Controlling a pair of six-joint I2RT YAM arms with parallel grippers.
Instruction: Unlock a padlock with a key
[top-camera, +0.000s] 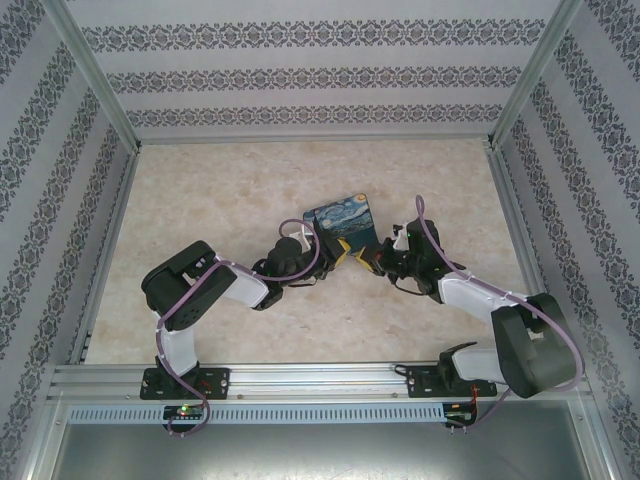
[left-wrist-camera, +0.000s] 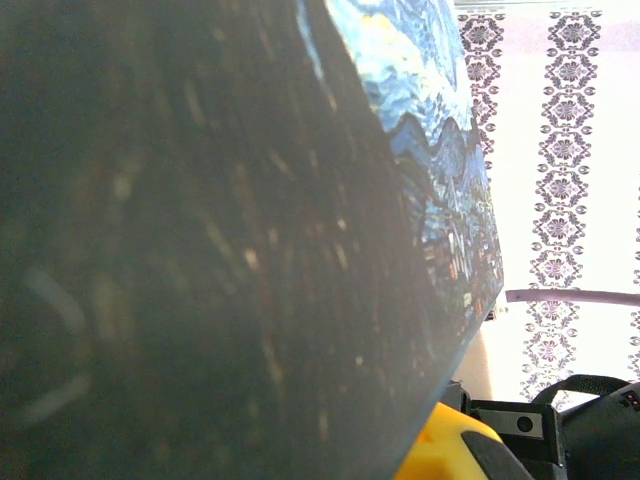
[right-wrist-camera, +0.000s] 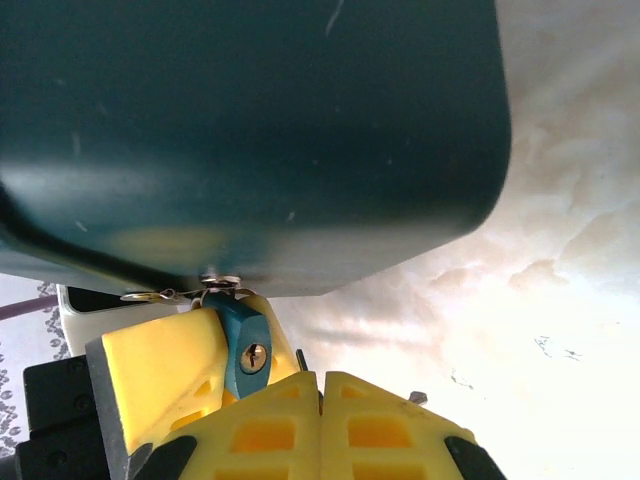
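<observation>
Right gripper (right-wrist-camera: 320, 385) has its two yellow fingers pressed flat together with no gap, their tips just under the bottom edge of the box (right-wrist-camera: 250, 130). The padlock hangs at that same edge: its small blue body sits just beside the closed fingers, half tucked behind one, and its shackle runs up to the edge of the box. Whether the fingers actually pinch it, I cannot tell. A slanted yellow pad (right-wrist-camera: 160, 365) lies against the body's other side. From above, the box (top-camera: 345, 220) sits mid-table (top-camera: 230, 200), painted face up, with the left gripper (top-camera: 315, 246) against its left edge. Its fingers are closed on the padlock. Its wrist camera is right up against the box's dark side (left-wrist-camera: 200, 250).
</observation>
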